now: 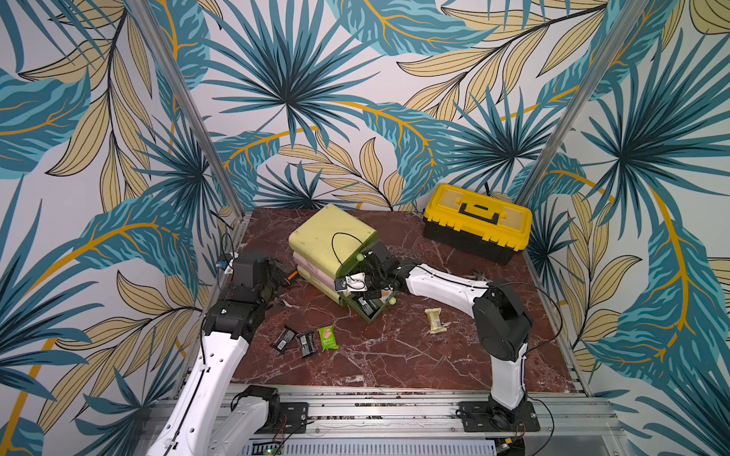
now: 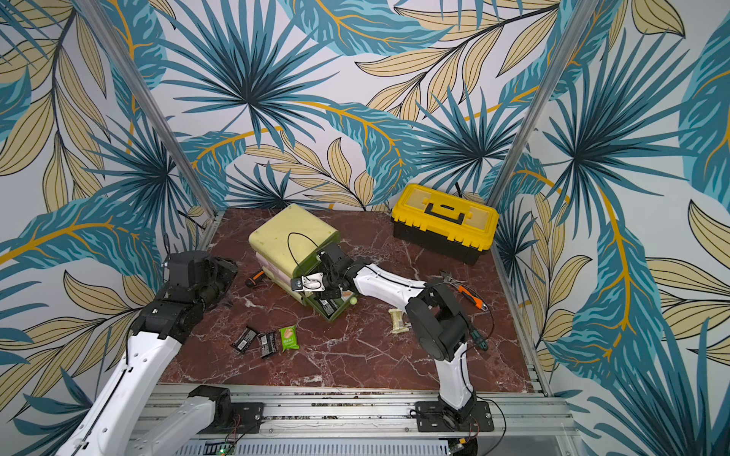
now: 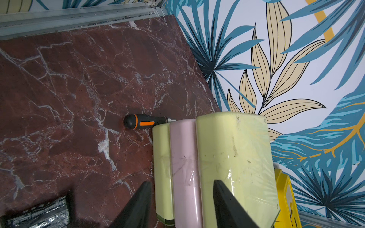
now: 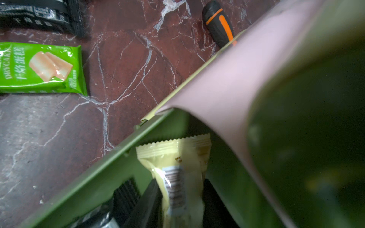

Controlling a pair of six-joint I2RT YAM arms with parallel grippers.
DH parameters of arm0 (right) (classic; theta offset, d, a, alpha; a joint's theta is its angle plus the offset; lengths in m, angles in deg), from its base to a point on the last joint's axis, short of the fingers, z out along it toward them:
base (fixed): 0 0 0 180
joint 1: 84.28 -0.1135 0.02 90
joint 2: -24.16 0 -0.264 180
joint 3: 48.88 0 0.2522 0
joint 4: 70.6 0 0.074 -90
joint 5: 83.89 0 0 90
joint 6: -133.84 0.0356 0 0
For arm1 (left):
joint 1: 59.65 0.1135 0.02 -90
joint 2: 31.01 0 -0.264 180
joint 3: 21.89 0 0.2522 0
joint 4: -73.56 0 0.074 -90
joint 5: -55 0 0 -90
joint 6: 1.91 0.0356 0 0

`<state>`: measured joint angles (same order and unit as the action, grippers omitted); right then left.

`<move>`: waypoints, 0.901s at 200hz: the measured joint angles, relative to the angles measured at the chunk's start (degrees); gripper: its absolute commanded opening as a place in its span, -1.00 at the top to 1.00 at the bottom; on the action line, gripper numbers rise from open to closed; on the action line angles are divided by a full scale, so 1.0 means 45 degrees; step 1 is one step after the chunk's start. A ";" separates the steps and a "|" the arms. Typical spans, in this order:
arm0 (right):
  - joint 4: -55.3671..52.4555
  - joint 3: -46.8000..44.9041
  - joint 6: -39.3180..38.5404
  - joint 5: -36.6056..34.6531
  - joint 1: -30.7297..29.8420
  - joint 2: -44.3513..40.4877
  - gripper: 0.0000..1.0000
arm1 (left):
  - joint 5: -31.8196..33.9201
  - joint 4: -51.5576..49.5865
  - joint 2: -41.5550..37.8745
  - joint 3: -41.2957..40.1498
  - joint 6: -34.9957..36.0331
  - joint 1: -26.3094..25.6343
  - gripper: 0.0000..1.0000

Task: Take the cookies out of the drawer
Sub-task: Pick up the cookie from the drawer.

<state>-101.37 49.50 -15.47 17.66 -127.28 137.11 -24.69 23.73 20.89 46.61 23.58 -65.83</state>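
Note:
The bottom drawer of the yellow-green and pink drawer unit stands pulled out. My right gripper reaches into it and is shut on a cream-yellow cookie packet, held up between the drawer wall and the pink tier. A black packet lies inside the drawer. Out on the table lie two black packets, a green one and a cream one. My left gripper hovers open and empty beside the unit's left side.
A black and orange tool handle lies against the unit's left side. A yellow toolbox stands at the back right. Orange-handled pliers and a green-handled tool lie near the right arm's base.

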 measured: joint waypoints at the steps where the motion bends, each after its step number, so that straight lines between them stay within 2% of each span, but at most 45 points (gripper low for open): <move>1: 0.0005 -0.0024 0.0005 -0.0010 0.0000 -0.0019 0.27 | 0.0000 0.0000 -0.0010 0.0000 0.0000 0.0000 -0.08; 110: 0.0301 -0.1394 0.0097 -0.0816 0.0010 -0.1744 0.29 | -0.0005 -0.0253 -0.0063 0.0000 0.0131 0.0005 -0.08; 180: 0.0597 -0.1787 0.0573 -0.0952 0.0010 -0.1977 0.41 | -0.0015 -0.0243 -0.0039 0.0000 0.0228 0.0005 -0.08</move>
<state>-98.69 41.46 -12.89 13.37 -127.24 128.21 -24.76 22.64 20.72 46.61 24.60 -65.81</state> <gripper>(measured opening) 0.305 0.542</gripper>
